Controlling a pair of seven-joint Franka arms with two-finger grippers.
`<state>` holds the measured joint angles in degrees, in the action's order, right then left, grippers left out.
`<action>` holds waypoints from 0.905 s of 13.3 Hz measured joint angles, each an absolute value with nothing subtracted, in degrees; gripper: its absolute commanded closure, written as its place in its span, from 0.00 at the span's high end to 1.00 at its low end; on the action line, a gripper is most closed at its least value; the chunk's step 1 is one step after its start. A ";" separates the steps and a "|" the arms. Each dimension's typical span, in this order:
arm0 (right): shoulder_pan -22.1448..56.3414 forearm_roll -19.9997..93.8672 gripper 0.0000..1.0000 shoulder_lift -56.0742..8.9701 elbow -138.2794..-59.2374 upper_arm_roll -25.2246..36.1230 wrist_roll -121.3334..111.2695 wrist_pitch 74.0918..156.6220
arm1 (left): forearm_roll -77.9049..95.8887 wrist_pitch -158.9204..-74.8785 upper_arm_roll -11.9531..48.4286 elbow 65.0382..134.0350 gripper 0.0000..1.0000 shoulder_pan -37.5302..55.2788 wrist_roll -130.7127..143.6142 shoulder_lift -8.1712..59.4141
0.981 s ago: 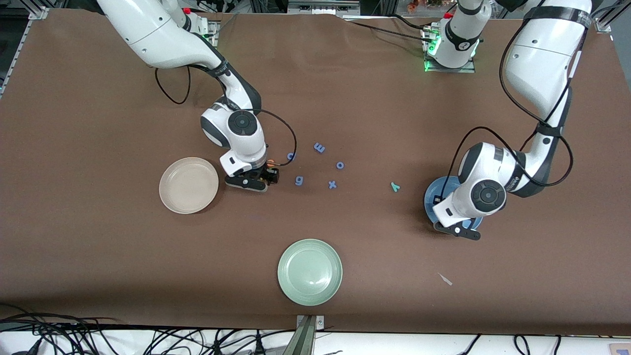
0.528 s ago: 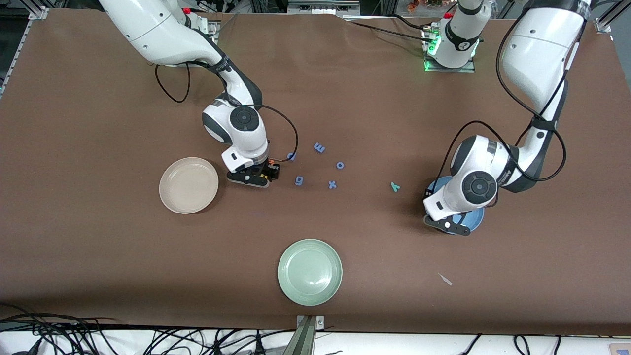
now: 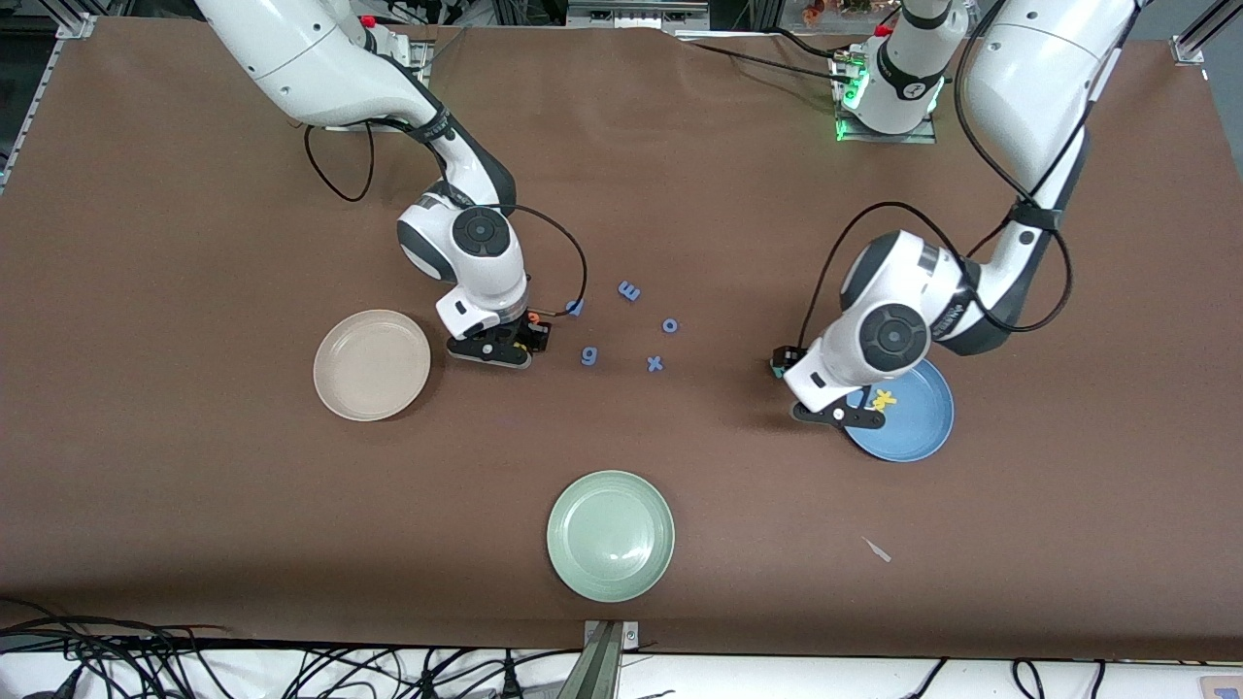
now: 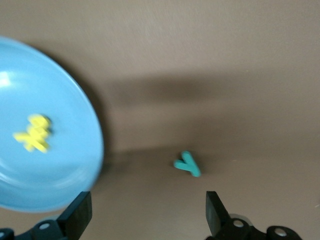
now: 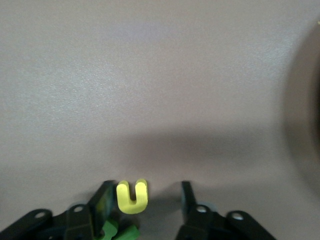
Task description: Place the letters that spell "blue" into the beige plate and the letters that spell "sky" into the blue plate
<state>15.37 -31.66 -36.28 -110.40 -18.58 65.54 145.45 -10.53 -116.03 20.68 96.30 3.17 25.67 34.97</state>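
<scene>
The left claw (image 4: 145,215), fingers spread and empty, hovers over the teal y (image 4: 187,164) beside the blue plate (image 3: 918,432) holding yellow letters (image 3: 882,399); the right claw (image 5: 145,200), also parted, straddles the yellow u (image 5: 132,196) near the beige plate (image 3: 372,365).

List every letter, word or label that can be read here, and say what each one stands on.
"u": yellow foam letter on the table.
"y": teal foam letter on the table.
"m", "o", "g", "x": blue foam letters on the table.
Yellow letters in the blue plate: too blurred to read.
No brand names or numbers legible.
</scene>
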 measured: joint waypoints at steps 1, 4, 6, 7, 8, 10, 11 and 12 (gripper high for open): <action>15.37 -31.66 0.30 -36.22 -110.40 -18.59 65.52 145.44 | -10.52 -116.86 20.75 97.02 0.97 3.98 30.61 35.38; 15.35 -31.66 0.24 -35.83 -110.45 -18.55 65.33 145.09 | -10.53 -128.72 20.62 103.37 0.92 4.57 38.19 36.68; 15.28 -31.66 0.24 -35.69 -110.53 -18.33 64.28 144.91 | -10.52 -136.67 20.31 107.60 0.70 3.65 39.19 37.10; 15.13 -31.62 0.24 -35.43 -110.52 -18.04 62.92 144.27 | -10.52 -138.20 20.28 108.60 0.55 2.98 39.47 37.19; 14.64 -31.07 0.24 -34.76 -110.48 -17.80 60.45 142.81 | -10.52 -138.66 20.26 108.96 0.53 2.27 39.98 37.18; 12.21 -25.71 0.24 -31.67 -110.19 -17.53 48.95 138.33 | -10.52 -138.74 20.30 108.98 0.40 1.62 41.26 36.94; 10.42 -22.06 0.25 -29.38 -110.04 -17.26 41.20 135.45 | -10.53 -138.74 20.33 108.98 0.38 1.63 41.69 36.74; 8.68 -19.47 0.25 -27.02 -110.02 -16.37 33.87 132.87 | -10.53 -138.74 20.38 109.00 0.38 1.67 42.02 36.73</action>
